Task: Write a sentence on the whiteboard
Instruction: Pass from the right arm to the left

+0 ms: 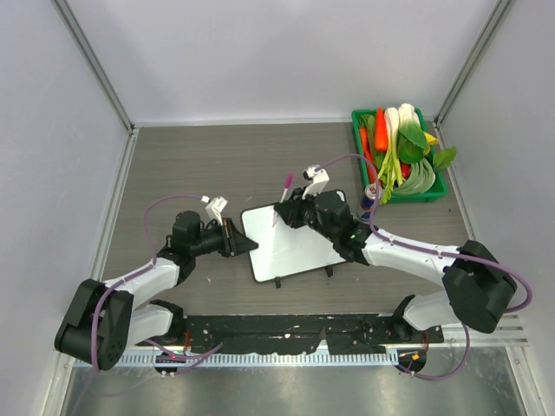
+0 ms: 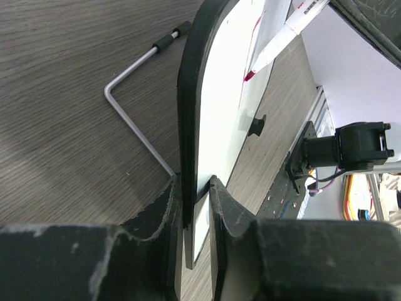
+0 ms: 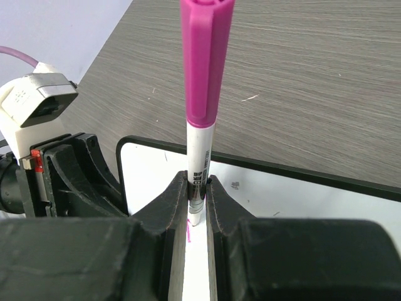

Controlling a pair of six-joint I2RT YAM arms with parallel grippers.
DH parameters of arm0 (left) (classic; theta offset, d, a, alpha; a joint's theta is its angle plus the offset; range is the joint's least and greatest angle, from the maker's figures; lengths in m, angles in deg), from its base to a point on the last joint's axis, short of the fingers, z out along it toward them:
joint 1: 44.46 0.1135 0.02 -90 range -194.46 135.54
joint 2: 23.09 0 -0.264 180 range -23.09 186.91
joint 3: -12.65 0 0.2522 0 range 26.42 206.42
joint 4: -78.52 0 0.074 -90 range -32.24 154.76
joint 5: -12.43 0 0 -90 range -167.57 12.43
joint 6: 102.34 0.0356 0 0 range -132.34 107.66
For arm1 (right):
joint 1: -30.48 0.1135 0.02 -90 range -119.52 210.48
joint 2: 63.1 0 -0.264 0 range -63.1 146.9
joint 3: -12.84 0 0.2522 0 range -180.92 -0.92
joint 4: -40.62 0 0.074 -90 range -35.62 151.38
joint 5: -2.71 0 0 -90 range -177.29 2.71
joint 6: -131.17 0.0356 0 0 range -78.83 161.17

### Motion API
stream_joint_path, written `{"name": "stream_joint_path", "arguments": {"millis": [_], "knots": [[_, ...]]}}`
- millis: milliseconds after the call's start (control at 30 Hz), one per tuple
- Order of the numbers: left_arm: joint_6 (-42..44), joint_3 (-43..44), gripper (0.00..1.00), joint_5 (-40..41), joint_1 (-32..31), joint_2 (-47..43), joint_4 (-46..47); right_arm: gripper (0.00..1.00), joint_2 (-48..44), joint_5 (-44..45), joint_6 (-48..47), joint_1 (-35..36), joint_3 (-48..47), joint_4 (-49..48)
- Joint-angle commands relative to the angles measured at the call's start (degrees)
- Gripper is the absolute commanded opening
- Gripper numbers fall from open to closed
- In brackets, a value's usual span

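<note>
The board (image 1: 295, 247) lies mid-bench, toward the near edge. The left gripper (image 1: 236, 238) clamps its left edge. The right gripper (image 1: 279, 214) grasps the marker (image 3: 199, 125). Only 1 pink stroke (image 3: 188, 231) shows; nearly all the board is blank.

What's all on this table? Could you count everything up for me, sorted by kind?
robot arms: 2, the left arm and the right arm
whiteboard: 1
marker: 1
crate of vegetables: 1
drink can: 1
Total: 6
</note>
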Motion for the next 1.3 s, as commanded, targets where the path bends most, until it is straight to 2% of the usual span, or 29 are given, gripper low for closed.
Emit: {"name": "stream_joint_path", "arguments": {"millis": [0,567,1033,1267], "knots": [[2.0,0.1,0.0,1.8,0.1,0.3,0.4,0.01,-1.4,5.0,-2.4,0.0,-1.7,1.3],[1.9,0.1,0.0,1.7,0.1,0.3,0.5,0.01,-6.0,3.6,-0.7,0.1,-2.1,-0.1],[1.9,0.1,0.0,1.6,0.1,0.3,0.6,0.02,-5.5,7.7,-1.3,0.0,0.8,0.0],[1.9,0.1,0.0,1.6,0.1,0.5,0.6,0.01,-5.2,7.1,-0.9,0.1,2.0,-0.8]]}}
